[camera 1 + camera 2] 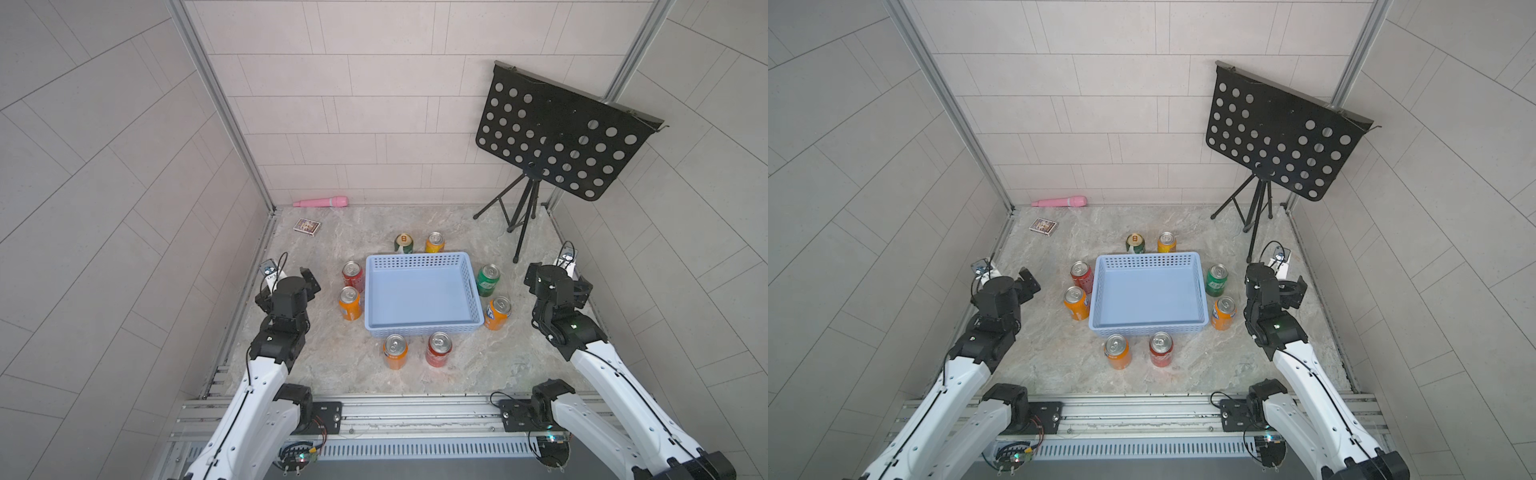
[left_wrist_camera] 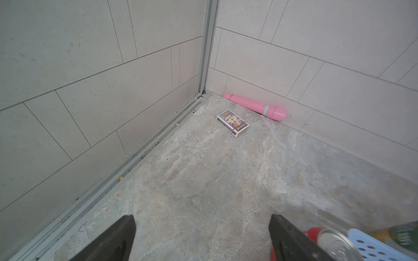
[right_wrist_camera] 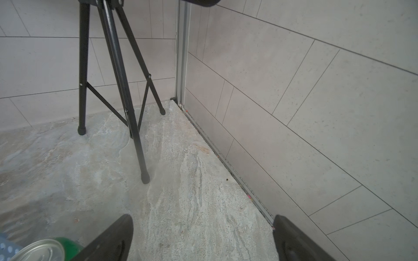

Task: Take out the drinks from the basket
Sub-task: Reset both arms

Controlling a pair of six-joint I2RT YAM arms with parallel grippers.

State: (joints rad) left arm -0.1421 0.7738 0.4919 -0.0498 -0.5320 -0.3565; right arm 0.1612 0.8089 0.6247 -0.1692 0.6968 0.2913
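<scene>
The red can and the basket corner sit blurred at the left wrist view's edge, both cut off.

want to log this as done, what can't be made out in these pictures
Small box: print too small to read in both top views.
Red can: left wrist view, blurred, cut off by the frame edge, partly behind a finger of the left hand.
Green can: right wrist view, blurred, cut off likewise, partly behind a finger of the right hand.
Music stand: its desk cut off in the right wrist view.
</scene>
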